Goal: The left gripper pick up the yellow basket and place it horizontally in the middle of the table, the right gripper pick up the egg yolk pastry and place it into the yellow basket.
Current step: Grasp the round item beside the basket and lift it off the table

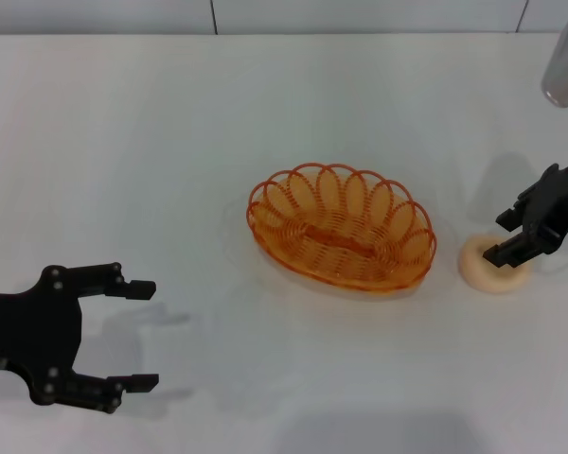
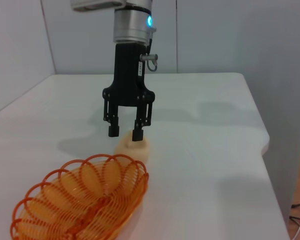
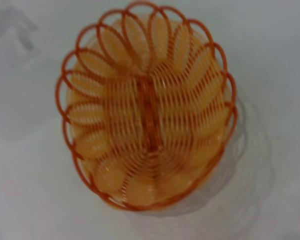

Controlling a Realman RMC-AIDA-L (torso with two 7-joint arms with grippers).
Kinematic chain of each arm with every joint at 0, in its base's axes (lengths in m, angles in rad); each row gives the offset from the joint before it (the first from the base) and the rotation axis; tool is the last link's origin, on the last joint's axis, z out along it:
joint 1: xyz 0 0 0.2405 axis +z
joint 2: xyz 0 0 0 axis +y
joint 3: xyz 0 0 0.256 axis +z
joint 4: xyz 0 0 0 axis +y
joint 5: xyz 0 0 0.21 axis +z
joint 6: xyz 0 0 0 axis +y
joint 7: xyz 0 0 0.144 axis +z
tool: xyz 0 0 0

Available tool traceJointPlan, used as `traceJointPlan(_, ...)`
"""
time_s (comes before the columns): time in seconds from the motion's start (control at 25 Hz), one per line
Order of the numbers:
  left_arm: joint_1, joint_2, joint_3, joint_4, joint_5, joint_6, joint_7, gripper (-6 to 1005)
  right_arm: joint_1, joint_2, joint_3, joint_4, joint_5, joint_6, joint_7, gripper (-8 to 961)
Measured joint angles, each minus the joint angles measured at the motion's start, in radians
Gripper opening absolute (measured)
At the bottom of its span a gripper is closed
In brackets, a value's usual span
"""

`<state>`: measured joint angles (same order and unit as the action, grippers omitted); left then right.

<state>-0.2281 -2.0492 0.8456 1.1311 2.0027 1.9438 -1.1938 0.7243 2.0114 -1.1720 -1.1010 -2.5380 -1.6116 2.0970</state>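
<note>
Two grippers | left gripper (image 1: 142, 336) near-left, spread wide | right gripper (image 2: 125, 133) parted over egg yolk pastry (image 1: 493, 266) | yellow basket (image 1: 341, 227) centre of table (image 1: 123, 142)

The right claw (image 1: 513, 237) hides part of the egg yolk pastry (image 1: 485, 271); the yellow basket (image 2: 80, 200) runs off the left wrist view.

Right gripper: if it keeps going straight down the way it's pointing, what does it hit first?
The egg yolk pastry. The right gripper points down, open, directly over it, fingertips at its top; contact can't be confirmed. The yellow basket sits beside, out of that line.
</note>
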Motion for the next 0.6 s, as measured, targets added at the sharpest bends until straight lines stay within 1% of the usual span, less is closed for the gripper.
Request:
traceJointPlan(0.12, 0.001, -0.001, -0.001, -0.007, -0.001, -0.015, 0.0, 875, 0.002, -0.001, -0.007, 0.012, -0.004, 0.015, -0.003, 550)
traceJointPlan(0.36, -0.002, -0.008, -0.002, -0.01, -0.004, -0.017, -0.002, 875, 0.003, -0.003, -0.021, 0.014, -0.007, 0.011, -0.013, 434)
traceJointPlan(0.56, -0.005, -0.01, -0.002, -0.008, -0.005, -0.017, -0.005, 875, 0.004, -0.004, -0.052, 0.015, -0.008, 0.01, -0.016, 338)
traceJointPlan(0.6, -0.005, -0.01, -0.002, -0.008, -0.005, -0.017, -0.005, 875, 0.004, -0.004, -0.055, 0.015, -0.008, 0.01, -0.016, 294)
